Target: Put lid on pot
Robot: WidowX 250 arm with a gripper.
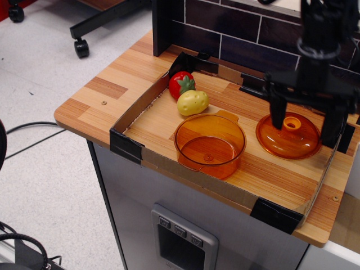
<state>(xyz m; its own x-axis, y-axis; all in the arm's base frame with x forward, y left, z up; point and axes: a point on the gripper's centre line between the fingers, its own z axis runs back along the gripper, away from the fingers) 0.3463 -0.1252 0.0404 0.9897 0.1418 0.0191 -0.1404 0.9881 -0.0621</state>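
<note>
The translucent orange lid (289, 139) with its small orange knob lies flat at the right of the wooden tray. The open orange pot (209, 145) stands upright to its left, near the tray's front edge. My black gripper (304, 130) hangs over the lid, open, with one finger (278, 114) at the lid's left side and the other at its right edge. The fingers straddle the lid and the knob shows between them. Whether the fingertips touch the lid is not clear.
A red strawberry toy (181, 84) and a yellow potato toy (192, 102) sit just behind the pot. A low cardboard wall (169, 163) with black corner clips rims the tray. A dark tiled wall (236, 39) stands at the back.
</note>
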